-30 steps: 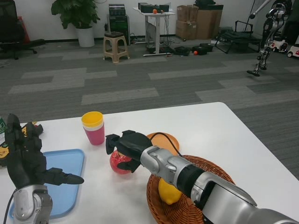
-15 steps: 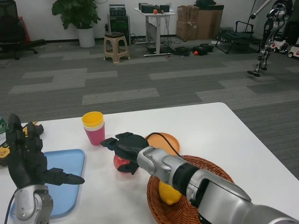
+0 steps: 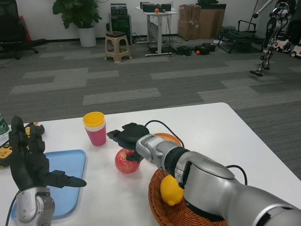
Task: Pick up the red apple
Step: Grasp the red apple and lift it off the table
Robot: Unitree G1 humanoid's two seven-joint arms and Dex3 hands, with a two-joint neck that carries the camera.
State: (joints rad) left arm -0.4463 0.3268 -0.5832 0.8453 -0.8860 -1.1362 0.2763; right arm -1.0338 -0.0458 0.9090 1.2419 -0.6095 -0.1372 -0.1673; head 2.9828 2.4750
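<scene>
The right hand [image 3: 128, 135] rests over the red apple's [image 3: 125, 161] far top, grasp unclear, while the left hand [image 3: 29, 160] waits spread open over the blue tray [image 3: 70, 165].

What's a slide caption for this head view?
Right hand hovers above red apple beside wicker basket.

Grey carpet floor [image 3: 141, 80] — stool [image 3: 116, 46], potted plant [image 3: 80, 19].

My right hand [image 3: 128, 136] reaches toward ten o'clock, fingers curled downward. My left hand [image 3: 29, 160] stands upright at eight o'clock, fingers apart, thumb pointing to three.
</scene>
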